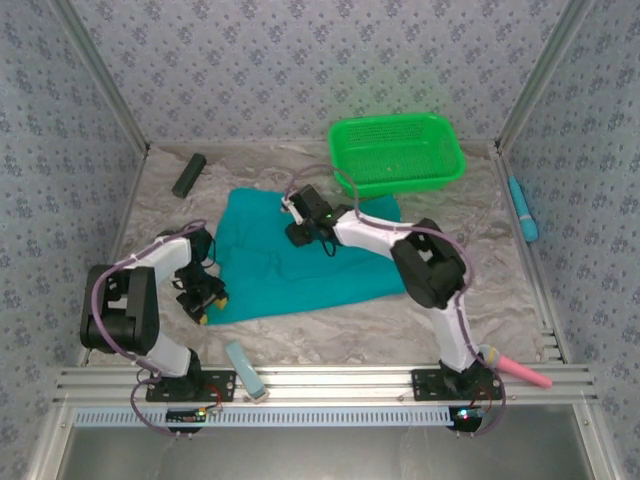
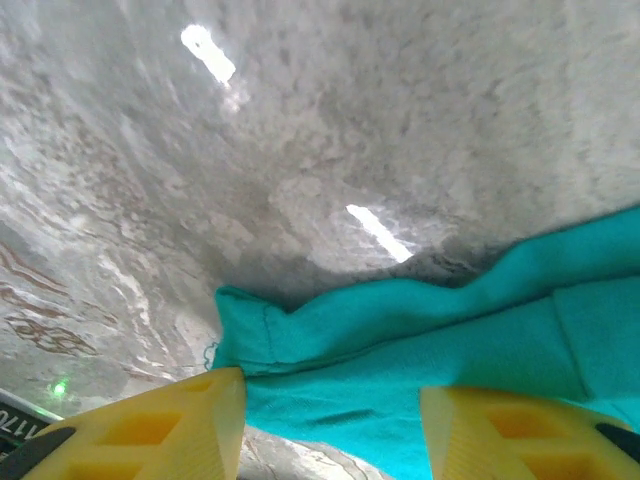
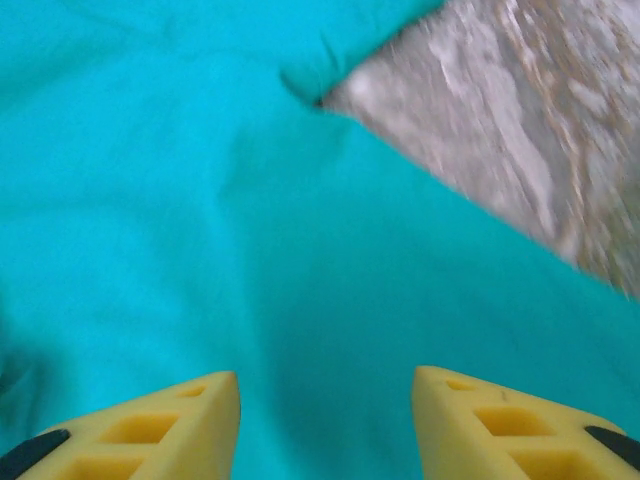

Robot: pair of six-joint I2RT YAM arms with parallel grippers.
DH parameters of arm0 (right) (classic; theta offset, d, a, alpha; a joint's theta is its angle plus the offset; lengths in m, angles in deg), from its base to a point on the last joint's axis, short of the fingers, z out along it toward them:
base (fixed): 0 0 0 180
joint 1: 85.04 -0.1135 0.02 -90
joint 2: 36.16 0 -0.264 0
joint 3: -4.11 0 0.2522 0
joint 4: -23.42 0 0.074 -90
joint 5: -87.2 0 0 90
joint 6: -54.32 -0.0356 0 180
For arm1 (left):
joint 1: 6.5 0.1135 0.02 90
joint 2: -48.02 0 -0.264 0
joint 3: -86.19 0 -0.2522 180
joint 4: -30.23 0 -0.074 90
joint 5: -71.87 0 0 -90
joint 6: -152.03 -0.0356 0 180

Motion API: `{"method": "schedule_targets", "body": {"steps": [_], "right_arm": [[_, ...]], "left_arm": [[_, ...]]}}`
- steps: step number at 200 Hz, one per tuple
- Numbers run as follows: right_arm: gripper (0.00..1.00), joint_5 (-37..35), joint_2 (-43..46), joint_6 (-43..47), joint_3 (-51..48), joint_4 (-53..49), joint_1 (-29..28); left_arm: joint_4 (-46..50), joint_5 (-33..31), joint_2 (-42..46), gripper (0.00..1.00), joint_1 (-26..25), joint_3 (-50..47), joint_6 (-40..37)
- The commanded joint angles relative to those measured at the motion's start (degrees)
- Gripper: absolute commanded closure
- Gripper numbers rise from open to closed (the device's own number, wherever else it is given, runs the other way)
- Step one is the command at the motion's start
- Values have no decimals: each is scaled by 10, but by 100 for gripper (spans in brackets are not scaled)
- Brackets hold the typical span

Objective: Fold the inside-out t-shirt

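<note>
While the inside-out t-shirt [image 1: 300,262] lies spread flat at the middle of the tabletop [image 1: 340,335], the left claw [image 2: 330,395] sits at its near-left corner, jaws apart with the hem lying loose between them. Over the shirt's far edge the right claw [image 3: 325,385] hovers, jaws apart, holding nothing. A green basket [image 1: 440,170] sits near the far-right corner.

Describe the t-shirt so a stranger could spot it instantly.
Start at the marbled table. Near its centre, in front and to the left of the green basket, the t-shirt lies flat. It is the only cloth there, plain teal.
</note>
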Motion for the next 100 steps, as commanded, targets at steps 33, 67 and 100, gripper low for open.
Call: {"method": "schedule_targets", "body": {"steps": [33,67,100], "right_arm": [[62,66,222,-295,-219,-129,111],[74,68,269,-354,-341,-110,144],[75,17,308,-423,-435,-134,159]], "left_arm": [[28,-57,81,48,-47,106,-54],[-8,-76,14,49,-111,162,-61],[-57,-64,-54,50,-134,172,-63]]}}
